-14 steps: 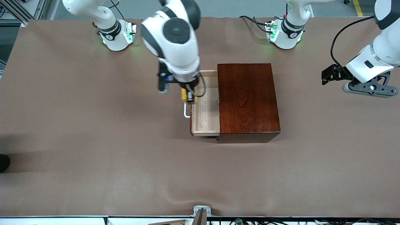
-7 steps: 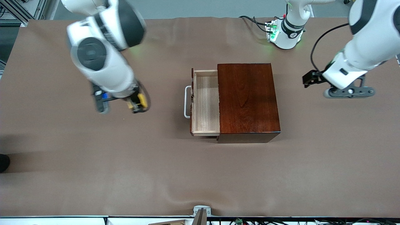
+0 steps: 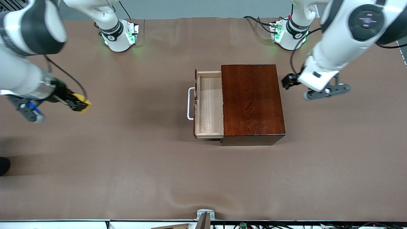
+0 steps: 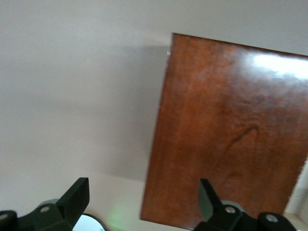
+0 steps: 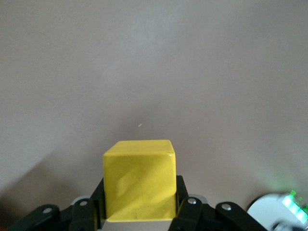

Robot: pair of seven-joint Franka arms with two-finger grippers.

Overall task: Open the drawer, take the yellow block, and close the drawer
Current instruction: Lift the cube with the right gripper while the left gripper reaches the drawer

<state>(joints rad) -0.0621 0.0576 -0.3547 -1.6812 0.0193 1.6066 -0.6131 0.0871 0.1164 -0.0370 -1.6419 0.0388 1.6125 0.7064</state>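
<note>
— So, where's the yellow block?

— Clamped in the right gripper, over bare counter toward the right arm's end, well apart from the box. Looks light, rigid, flat-sided; the pinch across two faces seems sound.

— Drawer?

— Pulled out, pale floor bare. Probably slides easily. Push at the white handle, mid-bar, so it doesn't skew.

— Left gripper?

— Spread wide, holding nothing, over the counter just beside the box.

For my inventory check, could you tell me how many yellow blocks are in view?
1: the yellow block is clamped in the right gripper, over bare table toward the right arm's end. The drawer shows none.
</note>
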